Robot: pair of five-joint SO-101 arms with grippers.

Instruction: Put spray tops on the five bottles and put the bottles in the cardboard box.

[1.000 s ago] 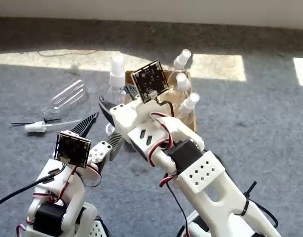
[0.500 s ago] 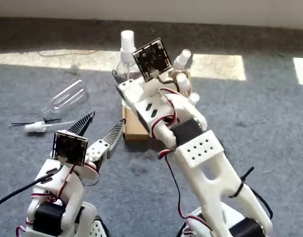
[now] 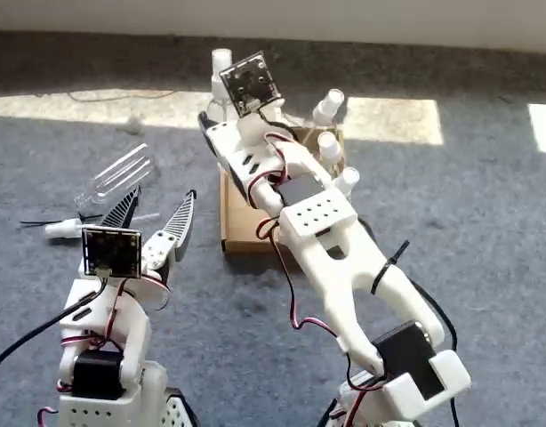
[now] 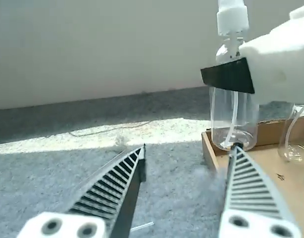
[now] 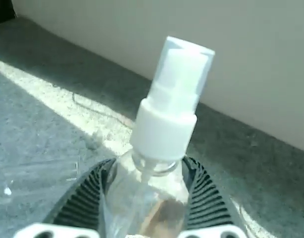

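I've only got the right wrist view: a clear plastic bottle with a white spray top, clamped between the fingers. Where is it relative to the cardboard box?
Observer: In the left wrist view, the clear plastic bottle in the right gripper has its base at a corner of the brown cardboard box, just inside the rim.
Operator: What's in the box so far?
Observer: Three clear bottles with white spray tops stand in it.
Operator: And the fifth one?
Observer: A clear uncapped bottle lies on the grey carpet, with a loose white spray top beside it.
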